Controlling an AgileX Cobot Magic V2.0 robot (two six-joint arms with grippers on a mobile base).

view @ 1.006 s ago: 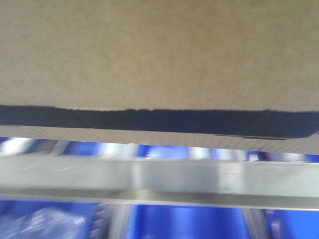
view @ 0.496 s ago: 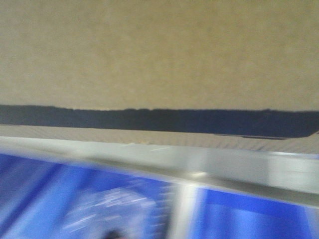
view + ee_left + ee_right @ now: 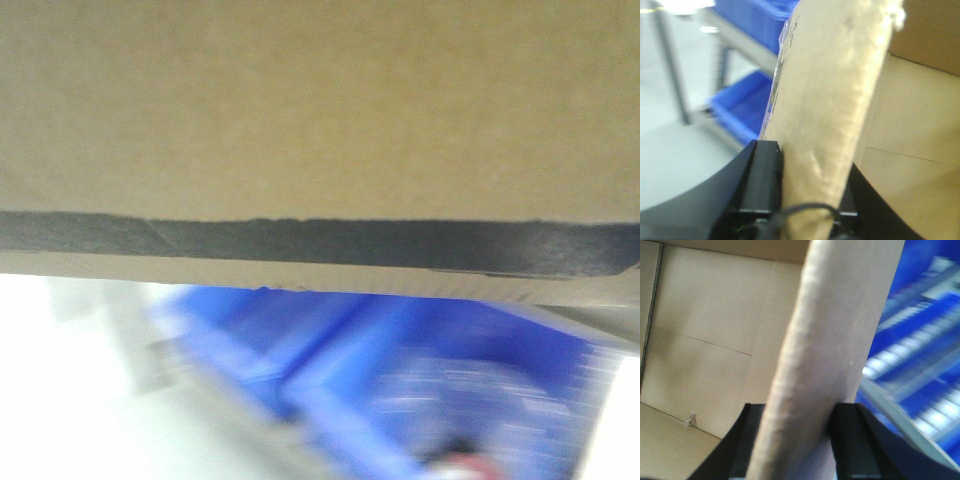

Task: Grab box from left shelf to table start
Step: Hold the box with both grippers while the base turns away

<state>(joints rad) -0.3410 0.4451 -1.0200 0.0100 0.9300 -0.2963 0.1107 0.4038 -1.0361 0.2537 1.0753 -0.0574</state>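
Note:
The tan cardboard box (image 3: pixel 320 110) fills the upper half of the front view, with its black printed band (image 3: pixel 320 242) along the lower edge. In the left wrist view my left gripper (image 3: pixel 807 167) is shut on the box's upright side wall (image 3: pixel 830 90), one black finger (image 3: pixel 762 175) on the outside. My right gripper (image 3: pixel 797 412) is shut on the opposite wall (image 3: pixel 830 340), black fingers (image 3: pixel 850 440) on both sides. The box's bare inside (image 3: pixel 705 315) shows. The left shelf (image 3: pixel 732 37) shows as a blurred silver rail and uprights beyond the box.
Blue plastic bins (image 3: pixel 400 360) sit below the box in the front view, blurred by motion. More blue bins (image 3: pixel 737 102) rest on the rack's lower levels. Pale floor (image 3: pixel 70 400) lies at the lower left. A grey rail (image 3: pixel 900 407) runs past the right gripper.
The wide silver rail under the box tilted, then slid out of the front view; blue bins and pale floor now show there. The box keeps its place in the frame.

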